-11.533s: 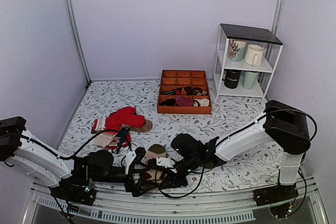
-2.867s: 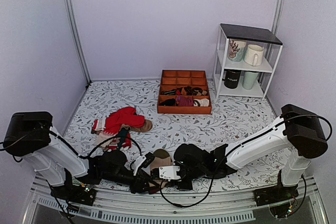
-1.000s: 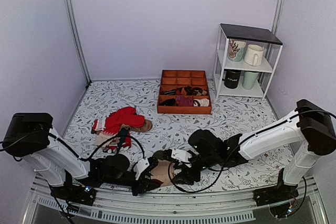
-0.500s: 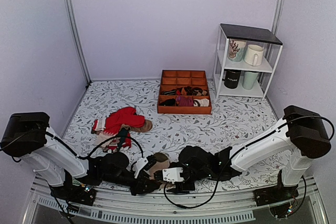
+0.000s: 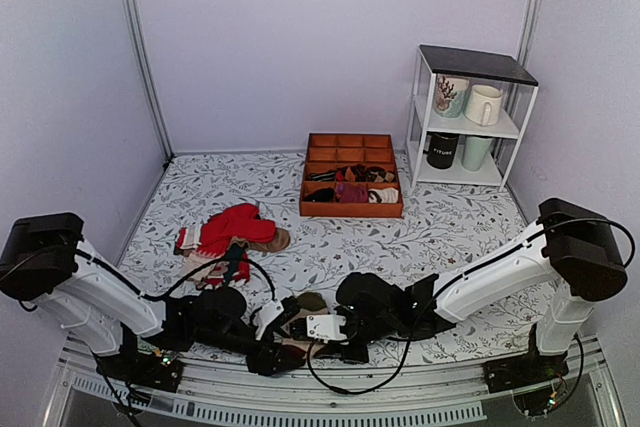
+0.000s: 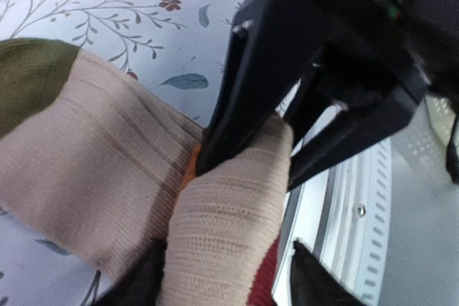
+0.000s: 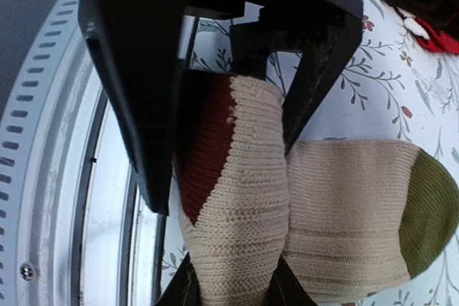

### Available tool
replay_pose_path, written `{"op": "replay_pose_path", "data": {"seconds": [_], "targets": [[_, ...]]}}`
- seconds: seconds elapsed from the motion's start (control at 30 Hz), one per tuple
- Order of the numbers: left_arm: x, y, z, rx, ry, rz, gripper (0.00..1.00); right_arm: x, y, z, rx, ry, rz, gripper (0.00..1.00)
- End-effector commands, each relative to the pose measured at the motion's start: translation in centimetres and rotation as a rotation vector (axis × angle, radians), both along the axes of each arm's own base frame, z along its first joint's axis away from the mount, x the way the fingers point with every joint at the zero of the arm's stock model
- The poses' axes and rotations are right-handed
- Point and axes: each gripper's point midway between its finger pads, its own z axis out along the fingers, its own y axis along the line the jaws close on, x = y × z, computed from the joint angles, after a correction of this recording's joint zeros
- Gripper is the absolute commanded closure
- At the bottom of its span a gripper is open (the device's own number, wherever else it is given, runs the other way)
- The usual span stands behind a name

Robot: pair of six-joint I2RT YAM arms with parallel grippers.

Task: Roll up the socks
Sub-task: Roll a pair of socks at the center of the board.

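The socks (image 5: pixel 305 304) lie at the table's front edge, partly rolled. The roll (image 7: pixel 237 198) is beige with a maroon cuff (image 7: pixel 208 148) showing. The unrolled part (image 6: pixel 93 148) lies flat and ends in an olive toe (image 7: pixel 430 213). My right gripper (image 7: pixel 229 288) is shut on the roll, one finger pressed to each side. My left gripper (image 6: pixel 226 277) straddles the same roll from the opposite end. It is open: one finger is beside the cloth and a gap shows at the other. From above, the left gripper (image 5: pixel 285 345) and right gripper (image 5: pixel 300 330) meet tip to tip.
The metal front rail (image 6: pixel 351 206) runs right beside the roll. A heap of red socks (image 5: pixel 238 225) lies at the left. An orange tray (image 5: pixel 352 209) holding sock bundles stands at the back, and a white shelf (image 5: pixel 470 117) with mugs at the back right.
My right gripper is about where it was, still part shut on the roll. My left gripper's jaws narrowed around the roll.
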Motion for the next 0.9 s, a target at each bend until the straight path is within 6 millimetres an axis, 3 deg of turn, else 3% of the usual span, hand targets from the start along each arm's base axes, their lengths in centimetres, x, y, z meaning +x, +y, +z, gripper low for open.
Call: {"op": "replay_pose_path", "data": {"seconds": [0.0, 0.13, 0.27, 0.5, 0.63, 0.77, 0.87], "targets": [[0.9, 1.1, 0.5, 0.061, -0.12, -0.024, 0.38, -2.1, -1.6, -2.9, -0.092, 0.279, -0.013, 0.76], [0.5, 0.3, 4.0, -0.047, -0.298, -0.088, 0.38, -2.0, -2.8, -4.1, -0.146, 0.436, -0.057, 0.76], [-0.4, 0.2, 5.4, -0.108, -0.464, -0.137, 0.38, -1.9, -3.2, -4.3, -0.188, 0.58, -0.079, 0.76], [0.2, 0.9, 2.9, -0.036, -0.516, -0.134, 0.39, -1.8, -3.7, -4.8, -0.244, 0.64, -0.102, 0.76], [0.7, 0.8, 2.5, -0.025, -0.541, -0.119, 0.4, -1.8, -3.6, -5.1, -0.259, 0.652, -0.108, 0.76], [0.6, 0.4, 2.0, -0.018, -0.536, -0.133, 0.5, -1.9, -3.6, -5.2, -0.271, 0.659, -0.113, 0.76], [0.7, 0.3, 1.0, 0.01, -0.512, -0.129, 0.5, -1.9, -3.6, -5.1, -0.274, 0.662, -0.108, 0.76]]}}
